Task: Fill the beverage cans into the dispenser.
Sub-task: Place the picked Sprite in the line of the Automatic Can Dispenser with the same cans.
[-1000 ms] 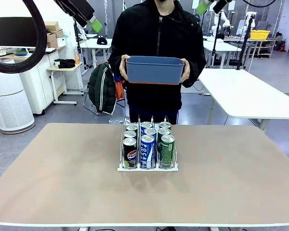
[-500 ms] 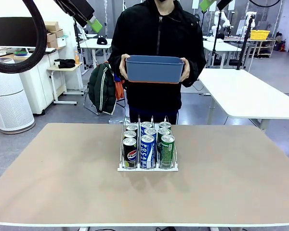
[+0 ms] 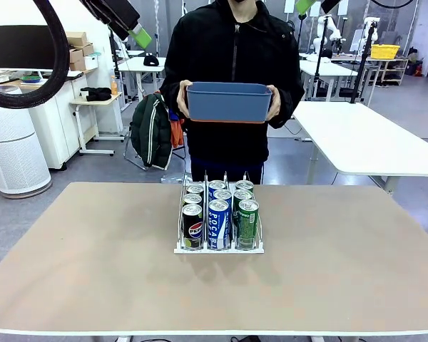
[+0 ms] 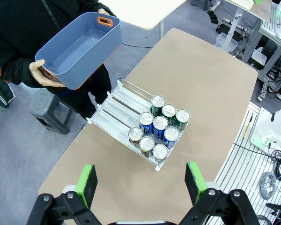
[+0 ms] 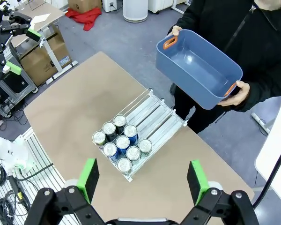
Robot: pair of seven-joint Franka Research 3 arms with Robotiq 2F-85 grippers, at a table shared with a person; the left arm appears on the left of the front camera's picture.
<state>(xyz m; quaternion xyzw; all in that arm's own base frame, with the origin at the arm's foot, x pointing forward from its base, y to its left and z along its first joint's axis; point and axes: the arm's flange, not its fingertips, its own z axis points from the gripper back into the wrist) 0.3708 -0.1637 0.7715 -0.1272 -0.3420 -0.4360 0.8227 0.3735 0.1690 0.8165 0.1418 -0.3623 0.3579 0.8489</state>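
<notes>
Both grippers sit high above the table with nothing between their green pads: my left gripper (image 4: 141, 180) has its jaws spread wide, and my right gripper (image 5: 144, 180) stands equally wide and empty.

Below them, the small white-based dispenser rack with three wire-divided lanes (image 4: 114, 110) rests at the middle of the tan tabletop's far edge. Nine slim silver-topped beverage cans (image 4: 159, 126) stand upright in it, three per lane, packed against the end nearest me. From the front camera I read black Pepsi cans (image 3: 192, 227) in the left lane, blue-and-white ones (image 3: 219, 224) in the middle and green ones (image 3: 247, 224) in the right. The far half of each lane, toward the person, is bare.

Beyond the rack, a person in a black jacket holds a blue rectangular plastic bin with orange handles (image 5: 199, 68) in both hands, off the table; both wrist cameras look into it and it appears empty.

My judgement: loading looks finished, or paused for want of stock, since I see no loose can on the table. Any next move calls for a new can to be presented, then a grasp around its body and an upright set-down into the open far end of a lane.

Rear cans are largely hidden behind the front row from the front camera, so I cannot confirm their labels there.
</notes>
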